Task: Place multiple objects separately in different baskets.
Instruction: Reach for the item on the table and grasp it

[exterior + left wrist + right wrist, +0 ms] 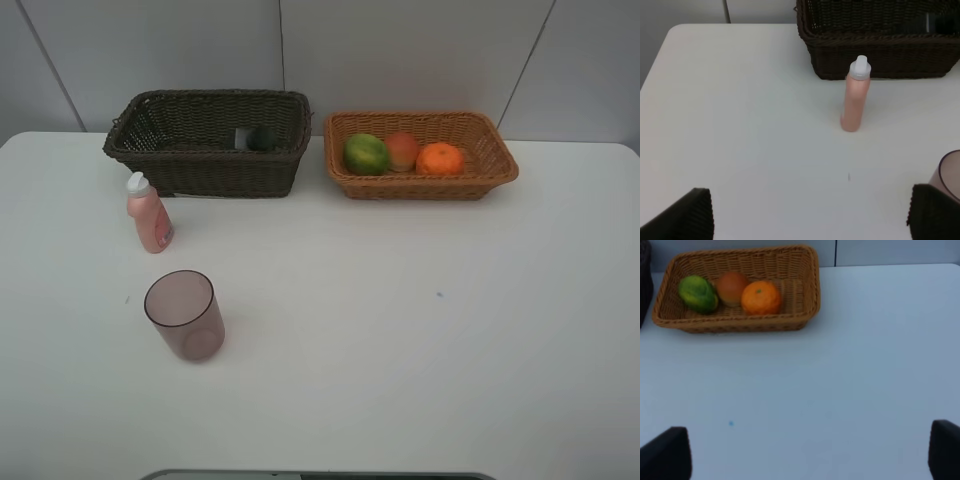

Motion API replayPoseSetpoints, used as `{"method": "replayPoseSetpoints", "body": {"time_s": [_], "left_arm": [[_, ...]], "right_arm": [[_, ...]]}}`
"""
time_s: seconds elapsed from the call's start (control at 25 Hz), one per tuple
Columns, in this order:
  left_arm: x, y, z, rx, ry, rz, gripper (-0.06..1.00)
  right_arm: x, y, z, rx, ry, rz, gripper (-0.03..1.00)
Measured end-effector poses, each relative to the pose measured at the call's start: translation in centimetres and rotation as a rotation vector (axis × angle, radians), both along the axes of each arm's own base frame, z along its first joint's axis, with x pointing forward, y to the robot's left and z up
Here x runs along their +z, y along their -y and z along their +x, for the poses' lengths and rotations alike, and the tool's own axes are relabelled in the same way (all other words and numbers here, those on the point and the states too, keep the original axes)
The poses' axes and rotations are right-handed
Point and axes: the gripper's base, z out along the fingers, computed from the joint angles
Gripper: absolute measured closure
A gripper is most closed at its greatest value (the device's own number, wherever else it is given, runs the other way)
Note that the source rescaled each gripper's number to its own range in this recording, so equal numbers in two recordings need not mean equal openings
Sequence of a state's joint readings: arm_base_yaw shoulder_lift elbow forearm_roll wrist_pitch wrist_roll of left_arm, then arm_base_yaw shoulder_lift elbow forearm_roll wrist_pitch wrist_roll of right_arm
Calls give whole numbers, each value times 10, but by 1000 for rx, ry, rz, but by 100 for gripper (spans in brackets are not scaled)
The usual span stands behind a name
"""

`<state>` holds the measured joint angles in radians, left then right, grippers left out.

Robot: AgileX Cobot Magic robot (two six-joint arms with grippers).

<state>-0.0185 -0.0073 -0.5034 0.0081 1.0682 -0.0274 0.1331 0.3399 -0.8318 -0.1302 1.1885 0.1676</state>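
Booth: Worktop (400,330) was plain white and matte, and pale grey wall panels (400,50) stood behind it, split by thin seams. What was sitting on it?

Floor: Two baskets at the back, side by side with a small gap. The dark brown basket (230,172) was on the left and the light tan basket (420,186) on the right. The tan one held three in a row: green fruit (366,153), red-orange fruit (402,150) and orange (440,158), packed close.

Booth: And the dark one?

Floor: The dark green bottle (262,138) was inside, near the far wall. I couldn't tell whether it stood or lay. The pink bottle (149,215) stood upright on the worktop just in front of that basket's left end. The mauve cup (184,315) stood upright nearer the front, apart from the bottle.

Booth: End effectors?

Floor: The left end effector (810,220) hung over bare worktop with its fingers spread wide, nothing between them. The right end effector (805,455) gaped just the same, empty, facing the tan basket. There was one tiny blue speck (439,294) on the worktop.
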Motion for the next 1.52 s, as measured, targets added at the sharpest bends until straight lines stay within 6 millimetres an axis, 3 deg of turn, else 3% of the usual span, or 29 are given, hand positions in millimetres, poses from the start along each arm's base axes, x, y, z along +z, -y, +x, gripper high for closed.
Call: {"method": "replayPoseSetpoints", "body": {"time_s": [0.24, 0.44, 0.92, 1.24, 1.52], "left_arm": [[0, 0, 0, 0, 0, 0, -5], [0, 0, 0, 0, 0, 0, -5], [0, 0, 0, 0, 0, 0, -5], [0, 0, 0, 0, 0, 0, -5], [0, 0, 0, 0, 0, 0, -5]], "right_arm": [[-46, 4, -28, 5, 102, 11, -3], [-69, 1, -29, 26, 174, 35, -3], [-75, 1, -27, 21, 154, 35, -3], [-75, -1, -29, -138, 153, -16, -3], [-75, -2, -29, -145, 148, -65, -3]]}}
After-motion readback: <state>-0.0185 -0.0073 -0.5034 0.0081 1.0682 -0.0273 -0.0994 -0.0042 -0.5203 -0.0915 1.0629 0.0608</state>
